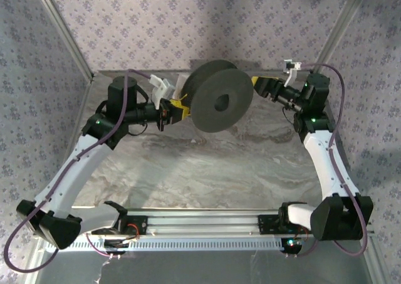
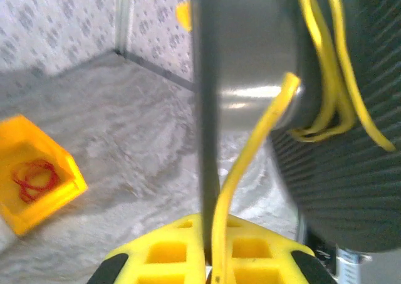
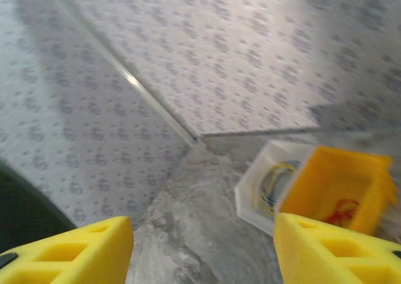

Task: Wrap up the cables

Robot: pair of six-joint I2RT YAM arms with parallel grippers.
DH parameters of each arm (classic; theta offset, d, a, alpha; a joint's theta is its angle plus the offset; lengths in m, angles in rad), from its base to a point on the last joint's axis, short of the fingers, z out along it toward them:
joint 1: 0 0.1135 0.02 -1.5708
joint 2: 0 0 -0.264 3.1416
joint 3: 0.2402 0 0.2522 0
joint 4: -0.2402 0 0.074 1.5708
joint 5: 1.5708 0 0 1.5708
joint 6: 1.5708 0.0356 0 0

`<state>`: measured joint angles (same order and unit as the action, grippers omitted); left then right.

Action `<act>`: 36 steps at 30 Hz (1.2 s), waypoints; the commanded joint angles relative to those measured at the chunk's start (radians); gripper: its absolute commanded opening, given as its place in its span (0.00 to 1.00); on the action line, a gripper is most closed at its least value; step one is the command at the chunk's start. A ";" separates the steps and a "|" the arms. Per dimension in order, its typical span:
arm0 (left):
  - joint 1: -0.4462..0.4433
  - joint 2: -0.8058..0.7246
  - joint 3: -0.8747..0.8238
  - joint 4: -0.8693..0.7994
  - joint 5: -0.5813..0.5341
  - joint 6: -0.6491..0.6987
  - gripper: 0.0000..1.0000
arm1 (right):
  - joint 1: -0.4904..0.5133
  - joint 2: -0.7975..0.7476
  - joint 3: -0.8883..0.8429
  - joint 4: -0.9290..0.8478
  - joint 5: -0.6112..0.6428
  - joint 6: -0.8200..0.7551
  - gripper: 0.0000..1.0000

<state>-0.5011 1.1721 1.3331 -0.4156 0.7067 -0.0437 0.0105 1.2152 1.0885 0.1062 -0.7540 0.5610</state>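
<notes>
Patterned lilac walls box us in, metal posts at the corners, soft light on the grey marbled worktop.

Left pincer and right pincer flank the grey spool.

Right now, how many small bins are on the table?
2. A yellow bin holding a red coil, and a white bin beside it, by the wall. The spool may hide others.
</notes>
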 commanded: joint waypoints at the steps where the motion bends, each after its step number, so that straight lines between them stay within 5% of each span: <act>1: 0.003 -0.031 0.052 0.068 0.025 0.044 0.00 | -0.008 -0.008 -0.015 -0.057 0.071 0.000 0.64; 7: 0.003 -0.024 0.063 0.056 0.027 0.047 0.00 | -0.017 -0.024 -0.031 -0.032 0.015 -0.017 0.66; 13: 0.021 -0.005 0.068 0.017 0.046 0.066 0.00 | -0.039 -0.092 -0.061 0.013 -0.073 -0.049 0.91; 17: 0.051 0.023 0.052 0.015 0.084 0.060 0.00 | -0.046 -0.137 -0.062 0.022 -0.146 -0.066 0.99; 32: 0.067 0.091 0.038 0.026 0.213 0.046 0.00 | 0.085 -0.109 0.030 -0.125 -0.249 -0.254 0.99; 36: 0.068 0.103 0.042 0.010 0.229 0.051 0.00 | 0.121 -0.091 0.041 -0.098 -0.284 -0.255 0.91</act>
<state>-0.4381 1.2739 1.3476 -0.4530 0.8524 0.0025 0.1127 1.1175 1.0916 0.0216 -0.9920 0.3470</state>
